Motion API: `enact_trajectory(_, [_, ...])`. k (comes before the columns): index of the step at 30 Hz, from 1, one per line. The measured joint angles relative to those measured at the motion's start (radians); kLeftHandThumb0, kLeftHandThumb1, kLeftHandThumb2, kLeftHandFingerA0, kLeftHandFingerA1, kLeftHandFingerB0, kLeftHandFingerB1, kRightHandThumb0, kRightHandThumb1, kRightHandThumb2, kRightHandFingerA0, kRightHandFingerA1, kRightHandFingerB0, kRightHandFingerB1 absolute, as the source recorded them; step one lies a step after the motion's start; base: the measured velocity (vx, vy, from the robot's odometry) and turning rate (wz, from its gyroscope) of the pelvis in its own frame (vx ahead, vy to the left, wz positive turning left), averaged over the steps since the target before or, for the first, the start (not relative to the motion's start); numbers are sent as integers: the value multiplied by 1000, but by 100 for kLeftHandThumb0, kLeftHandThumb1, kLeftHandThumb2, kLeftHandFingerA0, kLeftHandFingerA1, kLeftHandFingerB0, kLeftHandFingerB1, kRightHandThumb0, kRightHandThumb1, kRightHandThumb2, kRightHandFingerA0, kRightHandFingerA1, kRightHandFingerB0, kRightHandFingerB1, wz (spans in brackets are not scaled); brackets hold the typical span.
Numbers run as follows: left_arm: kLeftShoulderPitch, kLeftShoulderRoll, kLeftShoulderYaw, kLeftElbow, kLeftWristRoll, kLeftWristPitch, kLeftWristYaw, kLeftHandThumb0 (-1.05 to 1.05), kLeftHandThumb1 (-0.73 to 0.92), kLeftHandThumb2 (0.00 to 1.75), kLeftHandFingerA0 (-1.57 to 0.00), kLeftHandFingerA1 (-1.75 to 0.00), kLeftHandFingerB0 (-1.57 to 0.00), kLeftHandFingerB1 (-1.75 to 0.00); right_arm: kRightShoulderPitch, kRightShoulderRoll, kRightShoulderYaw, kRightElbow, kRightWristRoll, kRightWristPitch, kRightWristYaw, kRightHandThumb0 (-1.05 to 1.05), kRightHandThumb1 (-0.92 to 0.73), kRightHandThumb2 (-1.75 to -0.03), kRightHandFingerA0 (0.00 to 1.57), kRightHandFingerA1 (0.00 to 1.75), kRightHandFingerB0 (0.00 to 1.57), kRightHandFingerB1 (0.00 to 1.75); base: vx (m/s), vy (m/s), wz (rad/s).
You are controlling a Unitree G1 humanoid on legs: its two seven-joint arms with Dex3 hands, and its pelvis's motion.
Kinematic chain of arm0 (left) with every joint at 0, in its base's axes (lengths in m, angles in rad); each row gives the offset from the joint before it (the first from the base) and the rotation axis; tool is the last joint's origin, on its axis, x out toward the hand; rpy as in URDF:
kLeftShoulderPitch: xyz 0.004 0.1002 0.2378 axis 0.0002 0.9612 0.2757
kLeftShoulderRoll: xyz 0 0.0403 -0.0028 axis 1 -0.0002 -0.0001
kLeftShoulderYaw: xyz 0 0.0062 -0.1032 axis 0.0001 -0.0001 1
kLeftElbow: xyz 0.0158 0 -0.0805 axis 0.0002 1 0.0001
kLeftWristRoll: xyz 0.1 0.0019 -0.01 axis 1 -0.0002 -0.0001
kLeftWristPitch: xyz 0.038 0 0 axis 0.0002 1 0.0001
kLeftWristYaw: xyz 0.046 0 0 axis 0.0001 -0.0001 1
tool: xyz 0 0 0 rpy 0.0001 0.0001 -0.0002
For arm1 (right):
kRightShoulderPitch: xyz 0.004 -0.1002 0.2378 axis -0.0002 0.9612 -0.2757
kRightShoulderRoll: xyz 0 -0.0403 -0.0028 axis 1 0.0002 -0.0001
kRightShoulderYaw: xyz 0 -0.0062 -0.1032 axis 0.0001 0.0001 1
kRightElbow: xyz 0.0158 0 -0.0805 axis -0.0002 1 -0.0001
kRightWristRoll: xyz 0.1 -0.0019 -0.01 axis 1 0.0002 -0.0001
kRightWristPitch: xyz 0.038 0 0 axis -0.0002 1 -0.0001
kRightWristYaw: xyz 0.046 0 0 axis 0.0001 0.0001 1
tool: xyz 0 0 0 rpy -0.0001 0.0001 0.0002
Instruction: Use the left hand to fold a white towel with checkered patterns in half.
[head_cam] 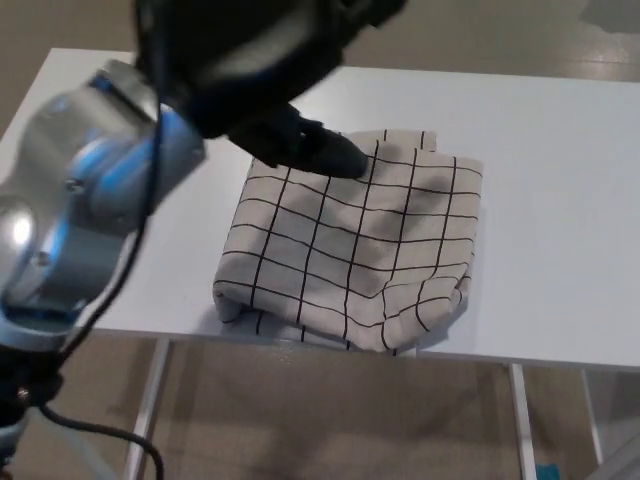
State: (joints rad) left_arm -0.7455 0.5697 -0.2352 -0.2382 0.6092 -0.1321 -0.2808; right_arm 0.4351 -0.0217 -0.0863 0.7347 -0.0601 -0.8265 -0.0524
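Observation:
The white towel with black checks [365, 250] lies folded over on the white table [560, 150], close to the front edge, with its fold bulging along the near side. My left hand [265, 65] hovers above the towel's far left corner, close to the camera and blurred. It is open and holds nothing; its thumb [320, 152] points over the towel's top edge, and the other fingers run off the top of the picture. My silver forearm [80, 210] comes down the left side. The right hand does not show.
The table's front edge [520, 358] runs just below the towel, which slightly overhangs it. A table leg [522, 420] and tan floor show beneath. A black cable [70, 425] hangs from my left arm at the lower left.

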Motion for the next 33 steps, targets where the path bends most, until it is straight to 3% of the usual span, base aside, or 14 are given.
enact_trajectory(1, [16, 6, 22, -15, -19, 1, -8, -78, 48, 87, -11, -13, -6, -34, 0, 0, 0, 0, 0, 0, 0, -51, -80, -64, 26, 39, 44, 36, 0, 0, 0])
enact_trajectory(2, [36, 9, 41, -30, -35, 2, -13, -36, 18, 84, 0, -48, -1, -47, 0, 0, 0, 0, 0, 0, 0, -51, -80, -64, 26, 39, 44, 36, 0, 0, 0])
enact_trajectory(3, [49, 11, 52, -38, -45, 2, -16, -31, 20, 84, -7, -51, -8, -49, 0, 0, 0, 0, 0, 0, 0, -51, -80, -64, 26, 38, 44, 36, 0, 0, 0])
enact_trajectory(5, [111, 15, 96, -76, -82, 1, -27, -29, 21, 84, -10, -51, -11, -50, 0, -1, 0, 1, -1, 0, 0, -51, -80, -64, 25, 36, 44, 37, 0, 0, 0])
enact_trajectory(6, [149, 15, 118, -94, -102, -1, -32, -53, 45, 54, -26, -31, -31, -32, 0, -1, 0, 1, -1, 0, 0, -51, -80, -64, 25, 36, 44, 37, 0, 0, 0])
enact_trajectory(12, [353, 15, 223, -182, -196, -11, -58, -41, 44, 54, -34, -33, -34, -32, 0, -2, 0, 0, -1, 0, 0, -50, -80, -64, 26, 36, 44, 37, 0, 0, 0])
enact_trajectory(16, [519, 9, 283, -229, -264, -22, -81, -55, 50, 57, -42, -36, -37, -32, 1, -3, -2, 0, -1, 0, 0, -44, -78, -63, 30, 39, 43, 37, 0, 0, 0])
enact_trajectory(17, [552, 7, 291, -235, -277, -24, -87, -56, 43, 79, -42, -51, -30, -43, 1, -3, -2, 0, -1, 0, 0, -49, -63, -87, 27, 50, 36, 49, 0, 0, 0])
enact_trajectory(18, [629, 1, 307, -244, -309, -28, -103, -56, 43, 79, -42, -51, -30, -43, 1, -2, -2, 1, -1, 0, 0, -49, -63, -87, 27, 50, 36, 49, 0, 0, 0])
enact_trajectory(19, [640, 0, 309, -244, -314, -28, -106, -57, 56, 58, -54, -39, -52, -37, 1, -2, -2, 1, -1, 0, 0, -43, -73, -62, 34, 41, 42, 37, 0, 0, 0])
enact_trajectory(21, [729, -6, 329, -249, -353, -32, -130, -58, 56, 58, -57, -40, -56, -38, -1, -1, -2, 4, -1, 0, 0, -43, -72, -61, 35, 42, 43, 37, 0, 0, 0])
enact_trajectory(24, [839, -17, 356, -253, -400, -34, -160, -62, 54, 58, -67, -42, -64, -40, -7, 0, -2, 7, -1, -1, 0, -54, -76, -63, 30, 40, 40, 36, 0, 0, 0])
enact_trajectory(25, [895, -23, 371, -251, -423, -35, -176, -63, 54, 58, -69, -42, -65, -40, -9, 0, -2, 7, -1, -1, -1, -59, -64, -90, 22, 48, 30, 47, 0, 0, 0])
enact_trajectory(33, [1175, -57, 453, -135, -549, -61, -269, -55, 47, 54, -74, -43, -66, -40, -12, -3, -3, 3, -4, 5, -5, -58, -64, -89, 19, 46, 28, 46, 0, 0, 0])
